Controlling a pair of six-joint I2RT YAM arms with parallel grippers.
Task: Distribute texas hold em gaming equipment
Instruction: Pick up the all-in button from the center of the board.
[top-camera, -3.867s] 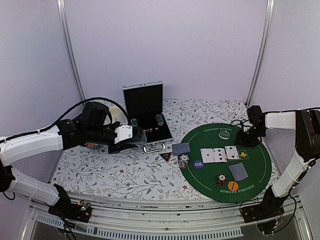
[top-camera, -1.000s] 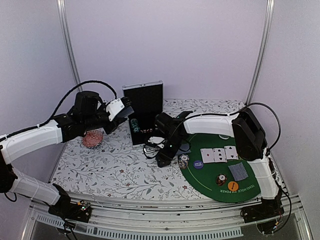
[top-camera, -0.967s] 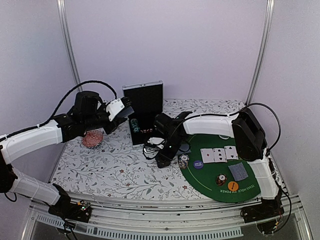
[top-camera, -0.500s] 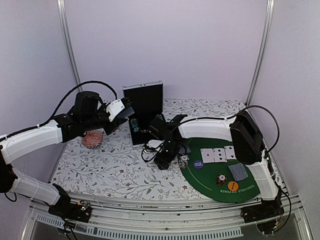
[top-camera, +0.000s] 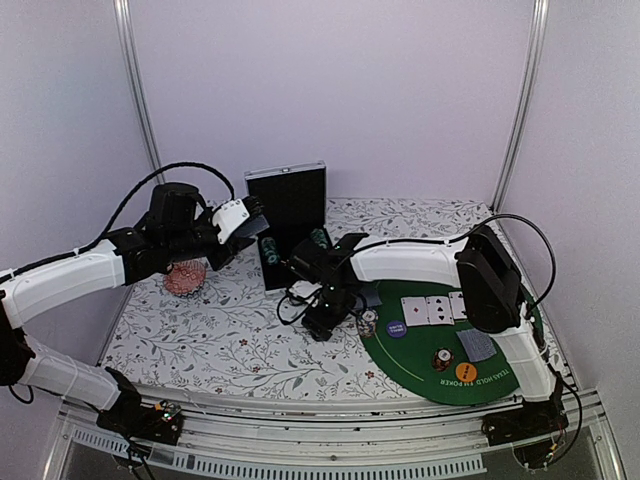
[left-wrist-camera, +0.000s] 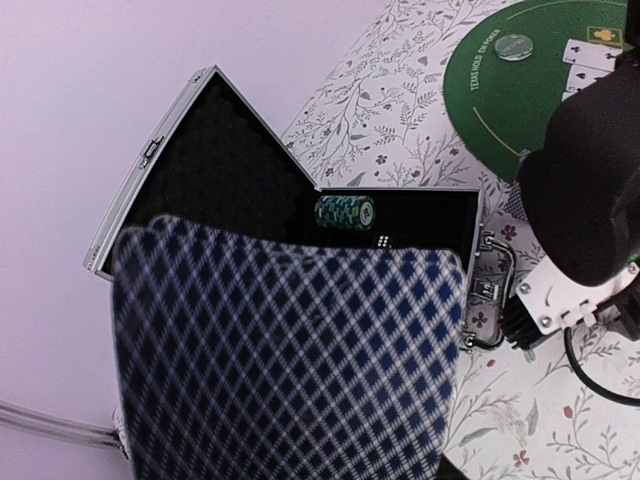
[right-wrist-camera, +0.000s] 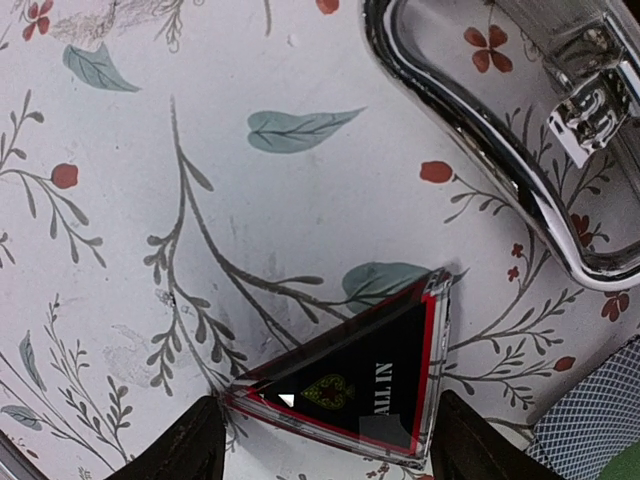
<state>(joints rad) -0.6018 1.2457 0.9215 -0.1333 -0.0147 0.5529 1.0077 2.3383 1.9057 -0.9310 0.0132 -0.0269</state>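
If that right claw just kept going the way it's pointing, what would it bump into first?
Most likely the dark triangular marker: it lies flat on the flowered cloth, directly between the open fingers of the right gripper. How far above it the fingers are, I cannot tell.

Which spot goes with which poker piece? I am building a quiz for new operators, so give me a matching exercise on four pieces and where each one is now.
Things:
1. dark triangular marker
2. green-striped chip stack
3. three face-up cards
4. blue checked cards

Places:
A. inside the open case
B. on the green felt mat
C. on the floral tablecloth, between the fingers of the open right gripper
D. held up by the left gripper, close before its camera

Pairs: 1-C, 2-A, 3-B, 4-D
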